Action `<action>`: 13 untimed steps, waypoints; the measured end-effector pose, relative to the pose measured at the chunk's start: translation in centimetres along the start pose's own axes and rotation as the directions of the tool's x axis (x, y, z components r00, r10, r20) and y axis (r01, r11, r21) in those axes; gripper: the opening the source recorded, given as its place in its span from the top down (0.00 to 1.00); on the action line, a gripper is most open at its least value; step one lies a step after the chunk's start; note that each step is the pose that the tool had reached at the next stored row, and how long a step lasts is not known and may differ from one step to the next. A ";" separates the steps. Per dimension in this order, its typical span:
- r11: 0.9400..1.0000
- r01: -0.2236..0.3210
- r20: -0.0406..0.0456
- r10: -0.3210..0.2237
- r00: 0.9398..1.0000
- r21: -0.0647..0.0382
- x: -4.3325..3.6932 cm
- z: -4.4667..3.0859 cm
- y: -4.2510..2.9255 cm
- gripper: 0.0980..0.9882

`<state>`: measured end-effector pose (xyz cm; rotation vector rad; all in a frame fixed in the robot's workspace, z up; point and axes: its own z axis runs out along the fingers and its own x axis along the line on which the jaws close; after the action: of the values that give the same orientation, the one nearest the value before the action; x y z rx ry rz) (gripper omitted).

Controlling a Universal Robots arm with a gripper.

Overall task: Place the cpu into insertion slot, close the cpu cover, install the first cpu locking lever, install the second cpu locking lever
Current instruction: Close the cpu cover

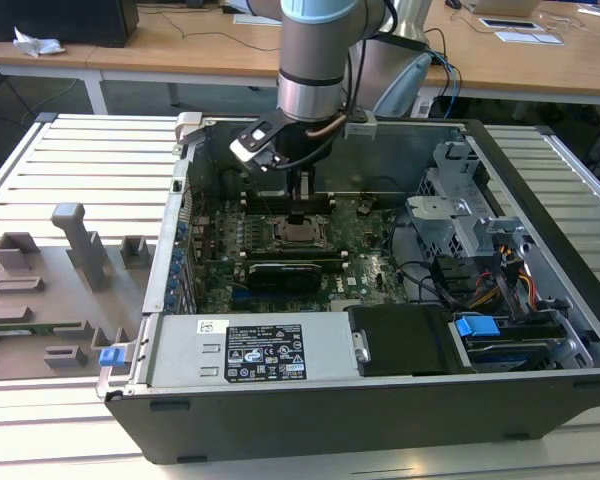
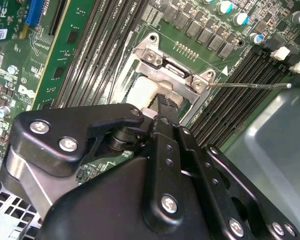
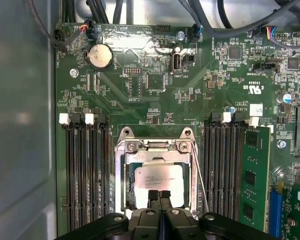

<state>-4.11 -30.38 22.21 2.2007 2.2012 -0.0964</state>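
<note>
Your tool [image 3: 159, 195] has its fingers together, tips over one edge of the cpu [image 3: 157, 179]. The cpu lies flat in the insertion slot [image 3: 128, 172], with the cpu cover [image 3: 157, 146] framing it on the green motherboard [image 3: 155, 70].

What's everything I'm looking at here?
case: one, dark grey, open on slatted table
motherboard: one, green, inside case
cover: one, silvery frame, mid-motherboard
cpu: one, silver-grey, within cover's window
coin battery: one, silver, on motherboard
memory stick: one, green, in a motherboard slot
fixture tray: one, grey, on table, exterior view's left
arm: one, silver-grey, above case
end effector: one, black, fingers together over cpu
</note>
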 end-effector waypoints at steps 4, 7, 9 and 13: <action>1.000 0.000 0.000 0.000 1.000 0.000 0.02 0.22 -0.09 0.99; 1.000 0.000 0.000 0.000 1.000 0.000 0.03 0.48 -0.20 0.99; 1.000 0.000 0.000 0.000 1.000 0.000 0.04 0.67 -0.29 0.99; 1.000 0.000 0.000 0.000 1.000 0.000 0.06 1.01 -0.52 0.99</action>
<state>-4.65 -30.38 21.21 2.2009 2.2011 -0.0963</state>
